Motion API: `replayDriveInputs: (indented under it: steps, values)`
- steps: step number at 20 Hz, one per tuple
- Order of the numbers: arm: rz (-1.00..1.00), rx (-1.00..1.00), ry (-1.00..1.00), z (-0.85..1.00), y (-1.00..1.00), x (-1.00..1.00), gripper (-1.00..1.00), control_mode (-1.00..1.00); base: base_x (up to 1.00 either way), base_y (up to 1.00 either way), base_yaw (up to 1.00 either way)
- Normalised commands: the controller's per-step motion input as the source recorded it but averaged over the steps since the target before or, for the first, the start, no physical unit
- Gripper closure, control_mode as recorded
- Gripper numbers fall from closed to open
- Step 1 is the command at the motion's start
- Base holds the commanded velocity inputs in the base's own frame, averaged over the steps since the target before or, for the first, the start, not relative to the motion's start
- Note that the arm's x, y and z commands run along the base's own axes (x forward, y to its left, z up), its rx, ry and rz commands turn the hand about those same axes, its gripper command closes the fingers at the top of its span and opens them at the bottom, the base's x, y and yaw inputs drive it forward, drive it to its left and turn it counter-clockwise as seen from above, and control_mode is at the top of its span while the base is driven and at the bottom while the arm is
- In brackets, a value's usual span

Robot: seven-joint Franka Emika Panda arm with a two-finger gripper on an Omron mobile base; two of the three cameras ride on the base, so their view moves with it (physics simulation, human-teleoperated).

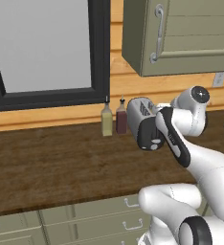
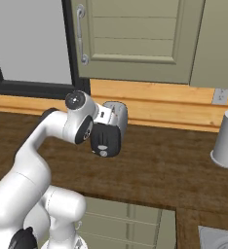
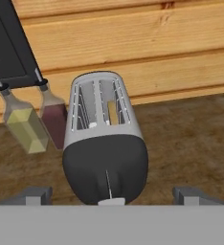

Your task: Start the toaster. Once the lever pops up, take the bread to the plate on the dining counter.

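Jaws stand wide apart and hold nothing: in the hand view the two grey fingertips point(image 3: 33, 195) sit at the lower left and lower right, with the toaster point(image 3: 104, 143) between them at centre. Its rounded black end face is smooth and matte, with a thin vertical slot running down to a small pale lever point(image 3: 110, 201) at the bottom edge. Its silver-grey top is ribbed with wire guides, and a pale sliver in the right slot is probably the bread point(image 3: 112, 111), though too little shows to be sure. Two slim glass bottles point(image 3: 25, 125) stand at left against the plank wall.

From the left base view, the toaster point(image 1: 141, 122) sits right of centre on the dark wood-grain counter point(image 1: 51, 162), partly behind the arm's forearm.

From the right base view, the hand covers only part of it; a grey canister point(image 2: 227, 138) stands at the right edge.

By my reading the starting step is done: next, the gripper point(image 3: 111, 196) must wait for the lever to pop up, then take the bread.
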Motion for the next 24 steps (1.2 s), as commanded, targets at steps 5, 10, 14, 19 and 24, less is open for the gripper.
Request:
replayDriveInputs:
  steps: [5,10,14,19,24]
  values:
    - [0.0,0.0,0.0,0.0,0.0,0.01,-1.0,-1.0,0.0,0.0,0.0]
    - [0.0,0.0,0.0,0.0,0.0,0.0,-1.0,-1.0,0.0,0.0,0.0]
    - [0.0,0.0,0.0,0.0,0.0,0.0,-1.0,-1.0,0.0,0.0,0.0]
    - [0.0,0.0,0.0,0.0,0.0,0.0,-1.0,-1.0,0.0,0.0,0.0]
    - [0.0,0.0,0.0,0.0,0.0,0.0,-1.0,-1.0,0.0,0.0,0.0]
